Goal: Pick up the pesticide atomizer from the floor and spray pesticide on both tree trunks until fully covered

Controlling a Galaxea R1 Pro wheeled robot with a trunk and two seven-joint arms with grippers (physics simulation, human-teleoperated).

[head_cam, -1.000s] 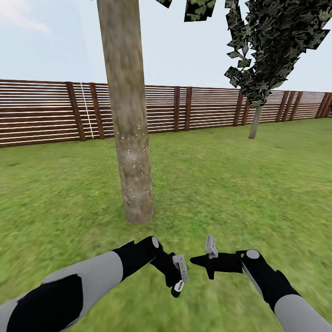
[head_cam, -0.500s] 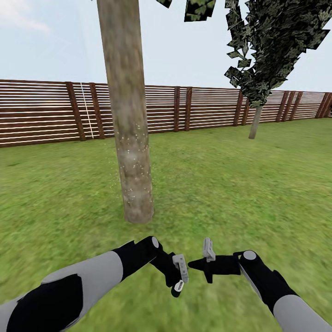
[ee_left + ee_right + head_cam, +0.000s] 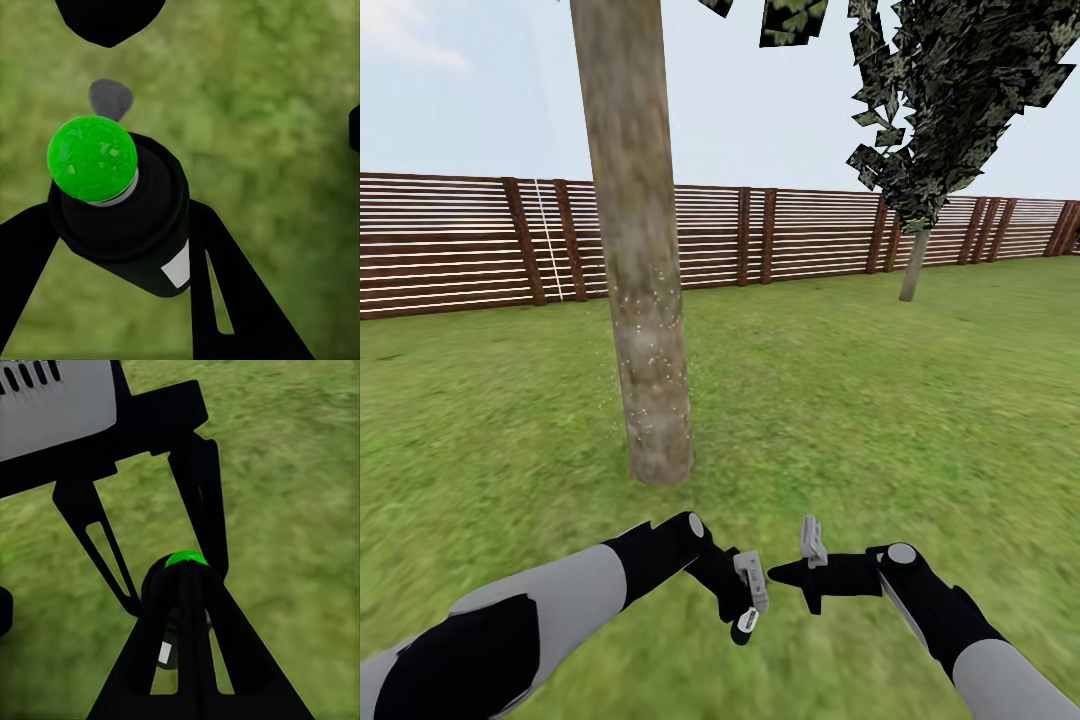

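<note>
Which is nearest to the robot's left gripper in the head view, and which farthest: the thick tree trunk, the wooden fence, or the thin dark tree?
1. The thick tree trunk, just ahead of the left gripper, slightly left.
2. The thin dark tree, far off to the right, before the fence.
3. The wooden fence, across the back of the lawn.

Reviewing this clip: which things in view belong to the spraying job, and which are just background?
Job:
- atomizer, held in the left gripper
- thick trunk, speckled low down
- dark narrow tree

Background:
- fence
- grass
</note>
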